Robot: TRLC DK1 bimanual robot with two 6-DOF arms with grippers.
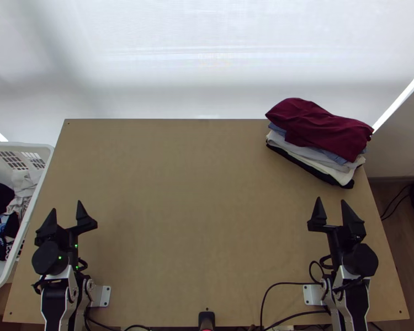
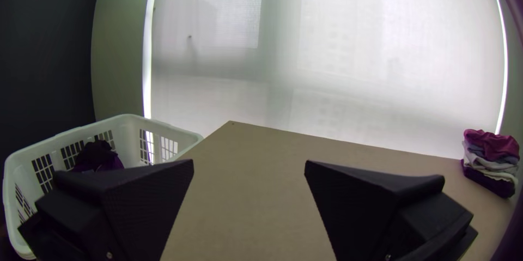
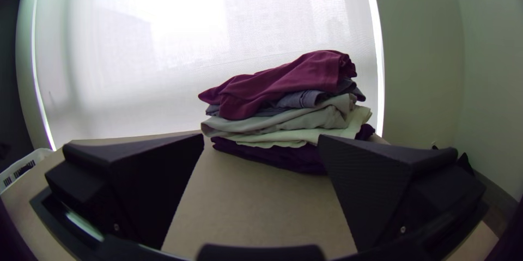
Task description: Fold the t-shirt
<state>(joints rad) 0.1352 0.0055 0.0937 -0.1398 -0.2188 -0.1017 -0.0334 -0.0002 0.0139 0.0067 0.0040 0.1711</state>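
In the top view a stack of folded cloths, a maroon one (image 1: 323, 127) uppermost, lies at the table's far right corner; the right wrist view shows the maroon cloth (image 3: 294, 81) over blue-grey, grey, cream and dark layers. Whether one is the t-shirt, I cannot tell. My left gripper (image 1: 67, 207) stands open over the table's left side, its fingers apart in its wrist view (image 2: 249, 163). Over the right side, nearer the arms' bases than the stack, my right gripper (image 1: 330, 201) is also open, with nothing between its fingertips (image 3: 260, 138).
A white basket (image 1: 46, 157) holding black, blue and light clothes stands at the table's left edge. The wooden table (image 1: 196, 204) lies bare between the arms. Black cables (image 1: 287, 283) run along its near edge, beside a small black object (image 1: 206, 320).
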